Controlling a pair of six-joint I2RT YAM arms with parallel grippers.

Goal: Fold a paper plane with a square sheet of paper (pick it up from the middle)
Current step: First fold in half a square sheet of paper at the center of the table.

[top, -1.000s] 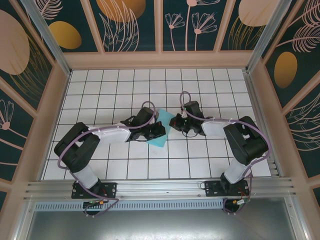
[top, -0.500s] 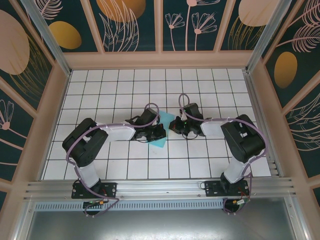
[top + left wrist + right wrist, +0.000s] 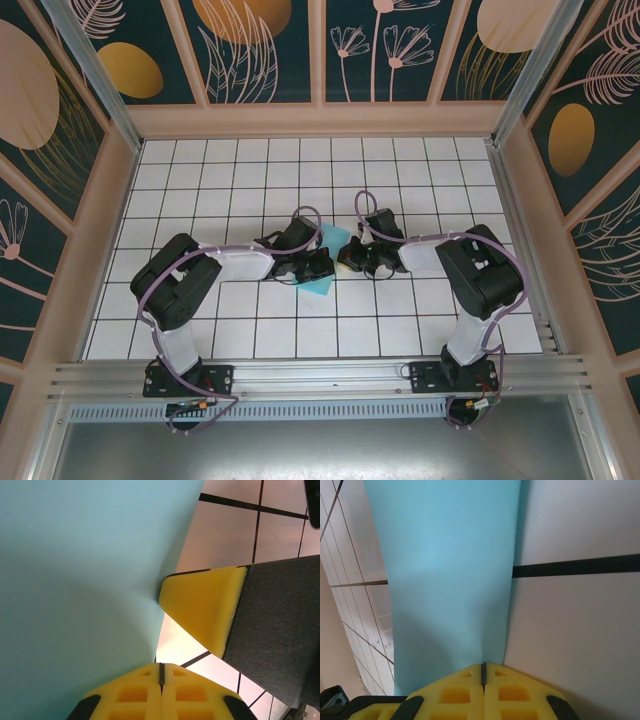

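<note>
At table centre, L gripper [image 3: 318,266] and R gripper [image 3: 346,254] meet nearly tip to tip over the square sheet of paper [image 3: 322,282], which sits on the white grid tiles [image 3: 230,180] between them. Both grippers' jaws are pressed together. In the 2 wrist views each closed pair pinches the sheet's edge.

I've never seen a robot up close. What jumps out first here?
The light-blue square sheet of paper lies in the middle of the white grid table, with two black arms meeting over it from left and right. Close up, the left gripper and the right gripper, both bright yellow, are pinched shut on the paper's edge.
</note>
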